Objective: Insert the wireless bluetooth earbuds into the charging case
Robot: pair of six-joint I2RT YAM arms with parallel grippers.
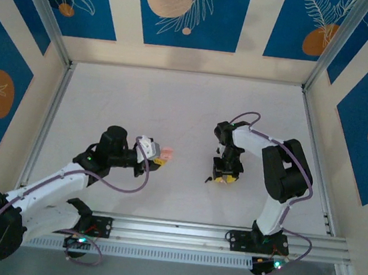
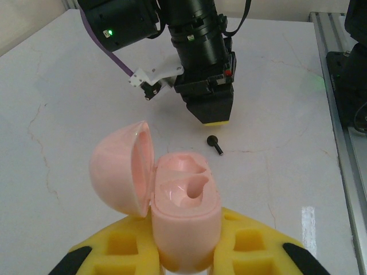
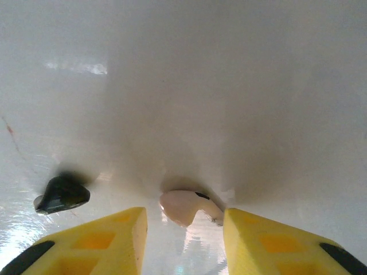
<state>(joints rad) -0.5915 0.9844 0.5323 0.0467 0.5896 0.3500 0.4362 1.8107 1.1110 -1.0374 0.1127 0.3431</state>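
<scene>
1. Left fingers [image 2: 123, 243] clamped on the pink charging case [image 2: 184, 200], lid open.
2. Right fingers [image 3: 109, 235] spread, straddling the pink earbud [image 3: 183, 207] lying on the desk [image 1: 175, 103].
3. Black earbud [image 3: 62, 193] on the desk, just beside.

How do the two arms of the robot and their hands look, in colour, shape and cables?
The left arm and the right arm have white links and bulky black joints; a purple cable loops along each. A green light glows on the left one. The left hand and right hand have blocky yellow fingers with black parts farther back.
</scene>
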